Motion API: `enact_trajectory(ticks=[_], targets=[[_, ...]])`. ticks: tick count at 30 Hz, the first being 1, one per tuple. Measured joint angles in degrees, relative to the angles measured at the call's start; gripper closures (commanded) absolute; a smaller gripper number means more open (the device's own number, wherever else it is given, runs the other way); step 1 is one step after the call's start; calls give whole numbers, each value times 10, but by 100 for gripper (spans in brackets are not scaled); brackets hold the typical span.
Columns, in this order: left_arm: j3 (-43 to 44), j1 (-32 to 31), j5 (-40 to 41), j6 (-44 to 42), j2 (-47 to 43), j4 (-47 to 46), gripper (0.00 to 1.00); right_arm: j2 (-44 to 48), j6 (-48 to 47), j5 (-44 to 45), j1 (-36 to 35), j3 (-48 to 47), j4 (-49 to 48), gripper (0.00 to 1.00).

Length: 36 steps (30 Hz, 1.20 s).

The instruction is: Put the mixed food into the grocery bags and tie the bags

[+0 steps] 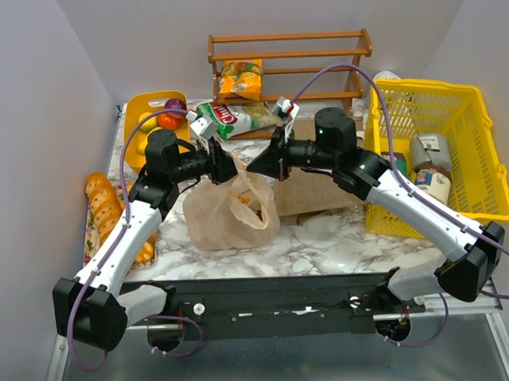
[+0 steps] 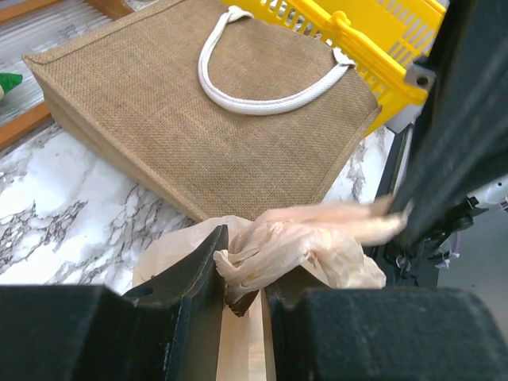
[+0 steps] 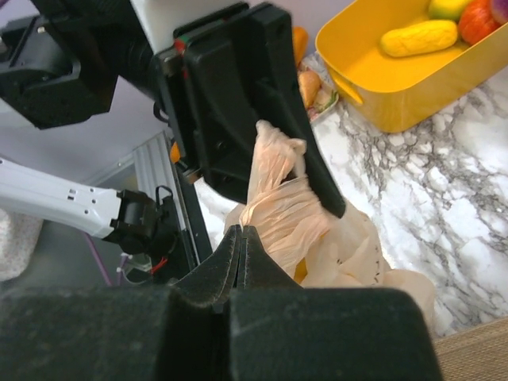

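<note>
Over table [image 1: 323,235] centre, L claw [image 1: 230,168] & R claw [image 1: 254,168] each clamped tight on peach bag [image 1: 226,215] handles

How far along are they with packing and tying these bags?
Partly done. The peach plastic bag already holds something orange. In hand: the left gripper and right gripper each pinch a handle of it, seemingly to tie it. Left to do: the jute tote lies flat, apparently unpacked, and snack packets sit outside any bag.
</note>
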<state>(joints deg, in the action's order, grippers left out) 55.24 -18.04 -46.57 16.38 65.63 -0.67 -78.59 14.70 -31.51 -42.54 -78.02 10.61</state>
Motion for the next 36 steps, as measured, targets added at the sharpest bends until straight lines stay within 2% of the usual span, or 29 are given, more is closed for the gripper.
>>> enact_trajectory(ticks=[9, 16, 20, 30, 36], targets=[[0, 1, 3, 11, 3, 9, 80, -17, -2, 45, -55, 32, -1, 99], [-3, 1, 7, 13, 6, 26, 81, -43, 0, 85, -79, 32, -3, 99], [-3, 2, 16, 11, 7, 37, 90, -54, 10, 103, -83, 32, -3, 99], [-4, 2, 35, 9, 4, 42, 92, -41, 18, 105, -89, 24, -4, 99], [-5, 2, 35, 12, -2, 58, 92, -67, 15, 128, -110, 18, -15, 99]])
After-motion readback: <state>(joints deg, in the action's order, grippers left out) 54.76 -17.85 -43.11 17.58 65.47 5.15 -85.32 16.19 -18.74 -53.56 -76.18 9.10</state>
